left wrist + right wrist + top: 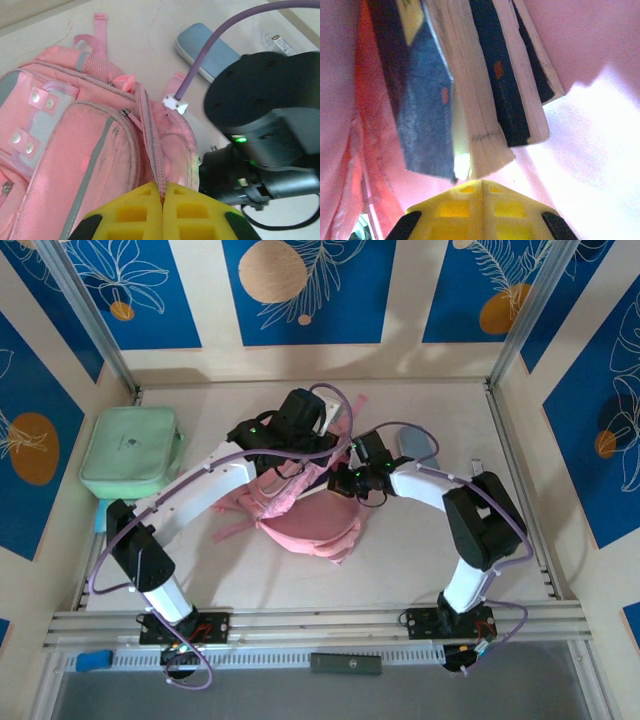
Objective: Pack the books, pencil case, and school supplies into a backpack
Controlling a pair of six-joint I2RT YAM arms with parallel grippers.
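The pink backpack [310, 525] lies mid-table with its pockets up. My left gripper [163, 187] is shut on the backpack's [100, 150] zipper edge and holds that rim up. Inside, between pink fabric walls, stand three dark navy books [427, 115], one showing part of a yellow label, the others [505, 85] to its right, with pale page edges between them. My right gripper [481, 182] is down in the opening, shut, its tips just below the corner of the left book's pages; nothing shows between the jaws. The grey-blue pencil case [210, 50] lies on the table beyond the backpack, right of it [420, 445].
A mint green square bag [130, 452] sits at the left edge of the table. A small white labelled item [280, 44] lies past the pencil case. The right arm's black wrist [260, 115] hangs close beside the backpack's opening. Metal rails [320, 625] border the near edge.
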